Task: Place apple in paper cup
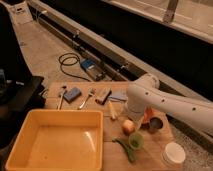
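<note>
The apple [128, 127], small and pale yellow with a reddish blush, sits on the wooden table just right of the yellow tub. The white paper cup [173, 153] stands upright at the table's front right corner, well apart from the apple. My white arm reaches in from the right. The gripper [132, 115] hangs at its end, directly above and behind the apple and very close to it. The arm hides most of the gripper.
A large yellow tub [57, 140] fills the front left. An orange bowl [148, 118] and a grey metal cup [155, 124] sit right of the apple, a small translucent green cup in front of it. A spoon [61, 96], blue sponge [73, 94], fork [86, 98] and brown block [102, 96] lie along the back.
</note>
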{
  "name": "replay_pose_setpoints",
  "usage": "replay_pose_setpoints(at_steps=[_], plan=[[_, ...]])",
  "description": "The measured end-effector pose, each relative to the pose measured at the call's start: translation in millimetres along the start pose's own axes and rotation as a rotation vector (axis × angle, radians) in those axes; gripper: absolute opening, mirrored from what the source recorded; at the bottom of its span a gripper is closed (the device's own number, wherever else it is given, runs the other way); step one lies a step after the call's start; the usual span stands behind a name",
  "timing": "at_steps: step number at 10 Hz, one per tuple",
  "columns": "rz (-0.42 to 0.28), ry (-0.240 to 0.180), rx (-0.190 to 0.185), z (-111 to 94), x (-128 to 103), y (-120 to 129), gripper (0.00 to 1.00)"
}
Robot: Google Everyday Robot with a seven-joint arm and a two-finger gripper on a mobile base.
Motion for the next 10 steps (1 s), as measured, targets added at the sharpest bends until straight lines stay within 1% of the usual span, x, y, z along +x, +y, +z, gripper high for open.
replay_pose_setpoints(at_steps=[1, 3, 5, 8, 10], plan=[[-0.006, -0.01, 0.017, 9, 0, 1, 0.67], [-0.024, -0.023, 0.046, 12, 1, 3, 0.67], [-0.052, -0.024, 0.052, 13, 0, -1, 0.67], [-0.099, -0.01, 0.057, 9, 5, -7, 0.67], [-0.132, -0.006, 0.051, 19, 13, -1, 0.67]])
